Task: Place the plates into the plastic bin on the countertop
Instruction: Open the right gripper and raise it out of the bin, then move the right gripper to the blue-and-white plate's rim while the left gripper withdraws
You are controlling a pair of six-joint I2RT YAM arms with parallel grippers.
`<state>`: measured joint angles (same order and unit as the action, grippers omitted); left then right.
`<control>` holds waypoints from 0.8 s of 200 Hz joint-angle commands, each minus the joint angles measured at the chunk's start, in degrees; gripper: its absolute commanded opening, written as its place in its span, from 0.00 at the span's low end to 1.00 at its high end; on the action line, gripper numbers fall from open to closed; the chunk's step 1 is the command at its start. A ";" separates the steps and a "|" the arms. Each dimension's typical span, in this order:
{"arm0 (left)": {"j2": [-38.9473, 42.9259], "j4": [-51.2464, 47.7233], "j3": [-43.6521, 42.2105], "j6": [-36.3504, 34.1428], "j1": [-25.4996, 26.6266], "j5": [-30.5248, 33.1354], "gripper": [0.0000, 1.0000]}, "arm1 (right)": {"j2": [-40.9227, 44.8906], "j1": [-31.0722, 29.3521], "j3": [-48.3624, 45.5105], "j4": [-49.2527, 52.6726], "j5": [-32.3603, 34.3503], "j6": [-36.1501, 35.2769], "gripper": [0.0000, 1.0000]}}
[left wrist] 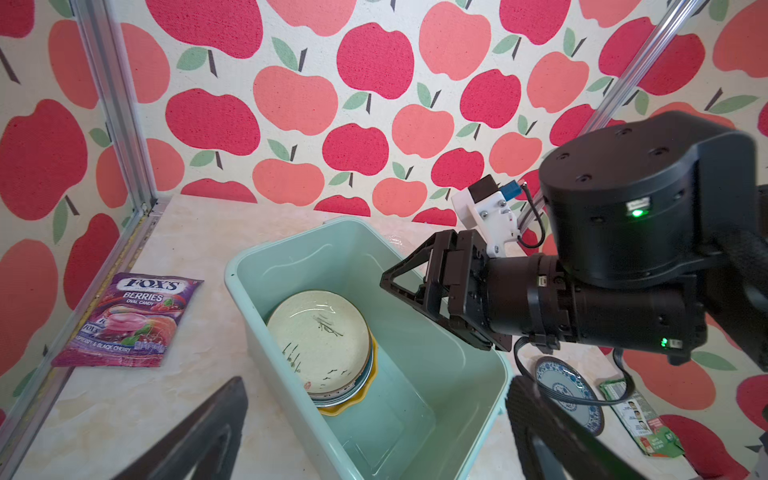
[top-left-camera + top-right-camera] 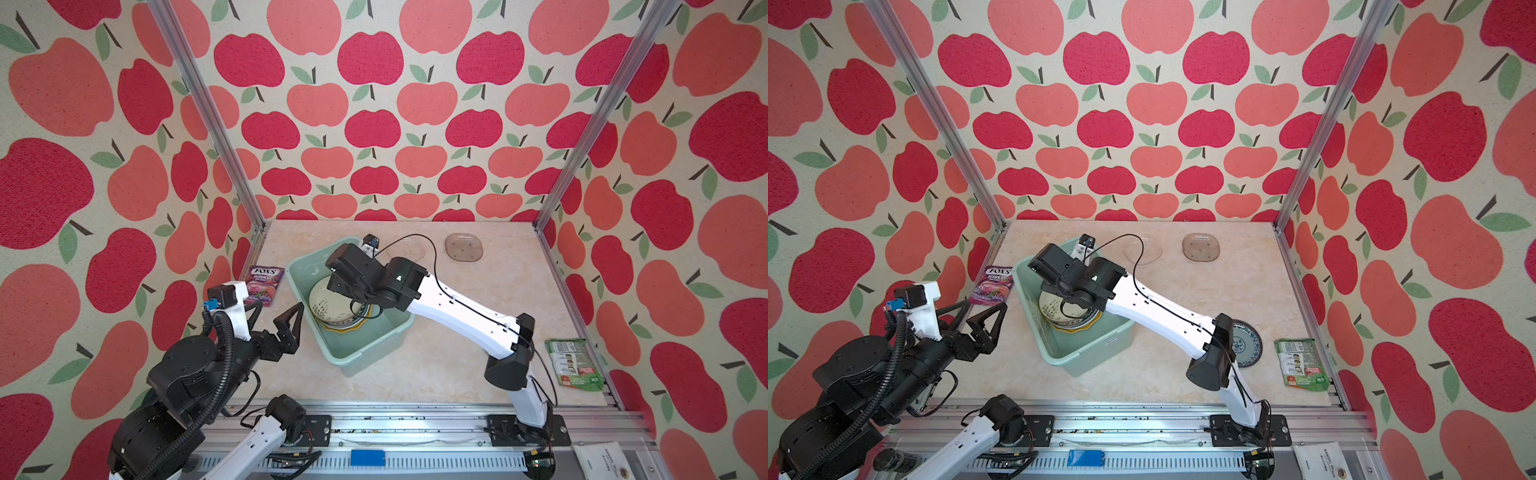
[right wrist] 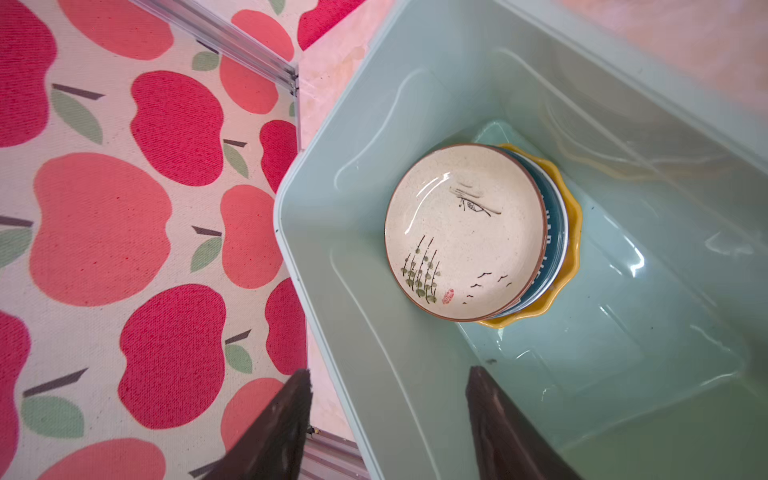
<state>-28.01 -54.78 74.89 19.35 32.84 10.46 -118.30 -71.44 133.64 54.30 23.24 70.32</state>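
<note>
My left claw waits wide open beside the plastic bin. My right claw hangs above the bin, jaws parted and empty, over the cream plate topping the stack. I judge this drop finished. Next comes the blue-patterned plate behind the claw, then the glass plates beyond it on the table.

Glossy plastic bin, glazed speckled cream plate
</note>
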 commanded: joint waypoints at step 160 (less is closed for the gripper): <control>-55.24 13.23 17.80 -9.51 33.31 -3.17 0.99 | 68.16 77.48 -83.80 3.82 -45.31 -39.38 0.64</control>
<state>-76.82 -43.70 89.06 13.65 61.47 4.43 -50.28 -0.99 55.92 56.27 -15.11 35.20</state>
